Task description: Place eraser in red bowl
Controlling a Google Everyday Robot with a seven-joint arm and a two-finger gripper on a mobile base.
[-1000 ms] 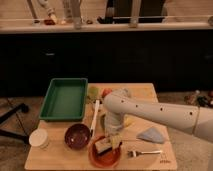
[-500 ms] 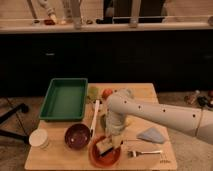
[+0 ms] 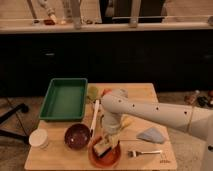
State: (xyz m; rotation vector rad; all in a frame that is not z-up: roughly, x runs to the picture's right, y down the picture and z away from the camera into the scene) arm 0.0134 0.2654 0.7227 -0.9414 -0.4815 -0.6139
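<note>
End effector (image 3: 109,142) above red bowl

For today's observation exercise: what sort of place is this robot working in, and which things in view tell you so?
Probably a kitchen or lab mock-up: a long dark counter behind, and a wooden table set with a fork and bowls. The claw hovers over the red bowl.

The claw (image 3: 106,141) hangs just over the red bowl (image 3: 105,156) at the front edge of the table (image 3: 145,92). Just left of it is another bowl (image 3: 77,136), with a small cup (image 3: 38,138) further left and a tray (image 3: 64,98) behind them. To the right lie a fork (image 3: 142,152) and, behind it, a folded cloth (image 3: 151,134) (near the table's right side).
</note>
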